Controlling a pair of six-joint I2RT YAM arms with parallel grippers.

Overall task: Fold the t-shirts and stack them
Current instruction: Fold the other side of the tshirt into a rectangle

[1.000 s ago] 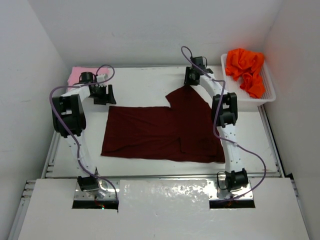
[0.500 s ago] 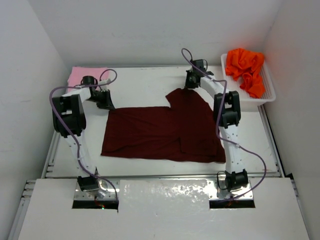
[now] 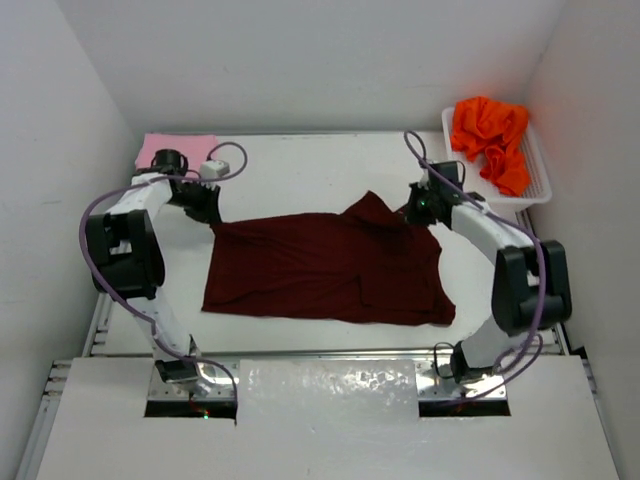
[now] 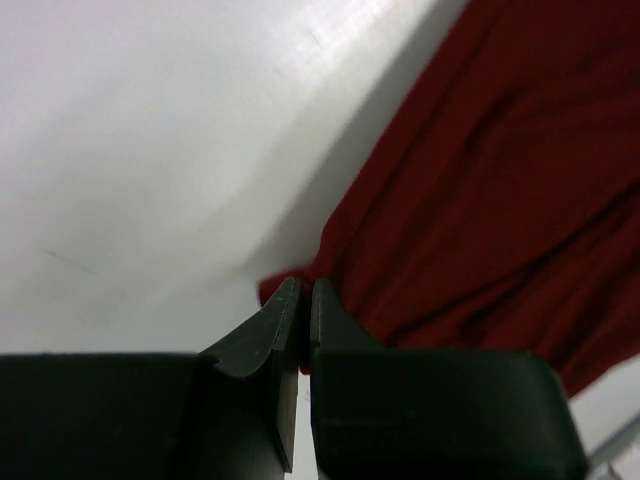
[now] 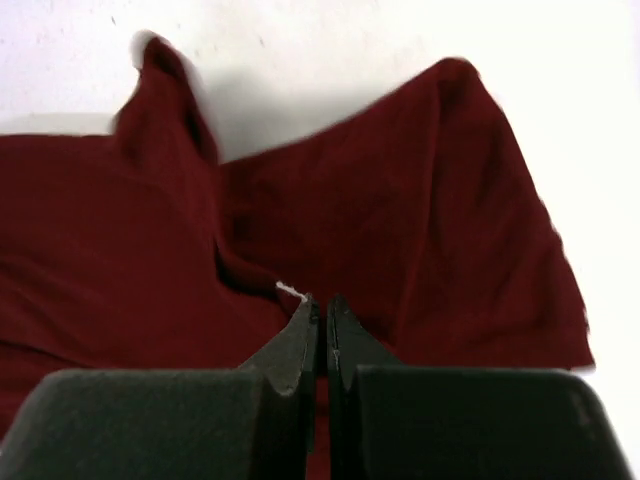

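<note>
A white table [image 3: 300,170] with plain white walls around it carries the maroon t-shirt [image 3: 320,270], spread mostly flat across its middle. The shirt's far right part is bunched into a raised peak. The left gripper [image 3: 208,215] sits at the shirt's far left corner. In its wrist view the 2 fingertips of the left gripper [image 4: 303,290] are clenched on that corner, though how much cloth lies between them is hidden. The right gripper [image 3: 412,215] sits at the shirt's far right edge. Its own view shows the right gripper [image 5: 322,305] pinched tight on a pucker of cloth, beside a small white speck too blurred to identify. Beyond the shirt's left corner lies the pink t-shirt [image 3: 165,148], partly covered by the left arm. Beyond the shirt's right edge the orange t-shirt [image 3: 490,135] sits crumpled in a white basket [image 3: 540,190], its shape hard to read.
</note>
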